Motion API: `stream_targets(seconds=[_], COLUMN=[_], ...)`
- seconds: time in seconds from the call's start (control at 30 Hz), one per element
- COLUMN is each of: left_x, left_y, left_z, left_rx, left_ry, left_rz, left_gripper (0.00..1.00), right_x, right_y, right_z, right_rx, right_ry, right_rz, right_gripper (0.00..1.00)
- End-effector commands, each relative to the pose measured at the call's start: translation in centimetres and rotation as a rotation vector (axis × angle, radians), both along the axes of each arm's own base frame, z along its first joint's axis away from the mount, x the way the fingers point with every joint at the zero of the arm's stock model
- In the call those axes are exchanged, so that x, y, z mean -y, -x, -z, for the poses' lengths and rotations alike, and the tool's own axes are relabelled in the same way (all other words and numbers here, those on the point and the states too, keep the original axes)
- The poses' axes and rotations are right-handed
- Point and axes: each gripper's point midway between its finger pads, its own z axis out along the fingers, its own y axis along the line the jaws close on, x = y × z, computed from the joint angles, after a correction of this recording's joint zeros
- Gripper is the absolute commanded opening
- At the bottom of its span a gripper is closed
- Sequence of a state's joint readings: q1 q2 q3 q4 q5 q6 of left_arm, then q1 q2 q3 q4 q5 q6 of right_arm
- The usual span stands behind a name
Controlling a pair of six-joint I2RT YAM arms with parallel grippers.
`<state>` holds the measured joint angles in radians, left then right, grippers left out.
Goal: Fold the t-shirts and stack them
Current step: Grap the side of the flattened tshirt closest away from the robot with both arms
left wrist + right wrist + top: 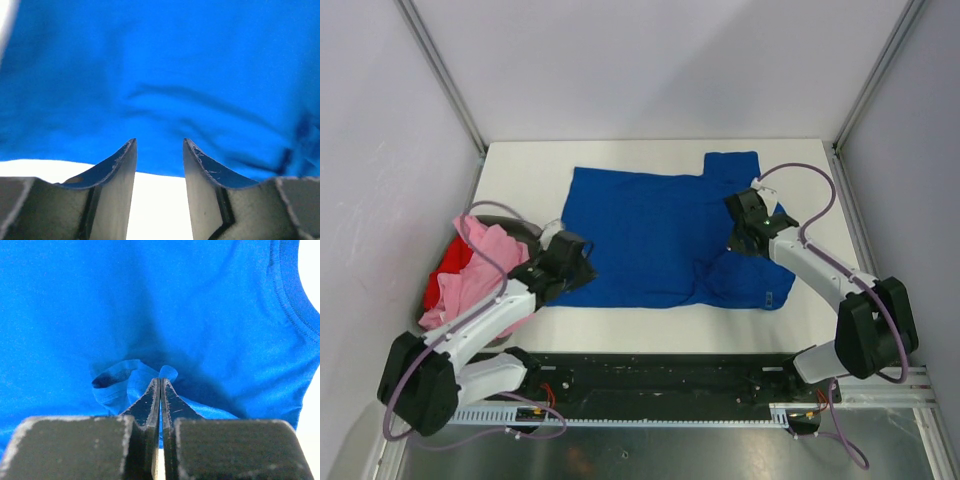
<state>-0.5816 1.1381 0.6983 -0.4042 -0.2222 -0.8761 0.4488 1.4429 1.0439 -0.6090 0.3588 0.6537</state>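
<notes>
The royal blue t-shirt (650,235) lies spread on the white table, plain side up, its right part bunched and folded over. My right gripper (752,226) is shut on a pinched fold of the blue t-shirt (125,382) near its right side. My left gripper (582,268) is open at the shirt's near left edge, its jaws over the hem of the blue t-shirt (160,100), holding nothing. The light pink t-shirt (480,265) and the red t-shirt (440,285) lie crumpled in a pile at the left table edge.
White table (620,330) with grey walls on three sides and metal posts at the back corners. A dark bin or bowl rim (525,232) shows behind the pink cloth. The arms' bases and a black rail run along the near edge.
</notes>
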Motion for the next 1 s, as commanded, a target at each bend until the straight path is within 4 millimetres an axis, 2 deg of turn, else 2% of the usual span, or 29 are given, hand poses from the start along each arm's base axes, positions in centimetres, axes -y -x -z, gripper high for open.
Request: stream_targets(seconds=[0.0,0.2,0.4,0.73,0.97], left_x=[-7.7,-11.4,-13.8,-15.5,-15.0], left_y=[2.1,2.6,3.3,4.2,4.0], left_z=[3.0,4.4,6.2,7.1,7.4], left_rx=[-0.083,-0.131,-0.2,-0.225,-0.259], left_ry=[-0.109,-0.142,-0.159,-0.18,-0.161], left_rz=[-0.31,-0.482,-0.598,-0.693,-0.69], left_gripper=[0.46,0.45,0.43,0.43,0.41], right_x=[-0.2,-0.5,-0.5,-0.4,-0.3], right_y=[-0.8,-0.9,-0.8,-0.6,-0.4], right_z=[-2.9,-3.0,-3.2,-3.5,-3.5], right_rx=[0.081,0.084,0.088,0.093,0.094], right_ry=[-0.017,-0.028,-0.04,-0.052,-0.056], right_rz=[-0.009,-0.034,-0.044,-0.045,-0.043], right_gripper=[0.0,0.0,0.0,0.0,0.0])
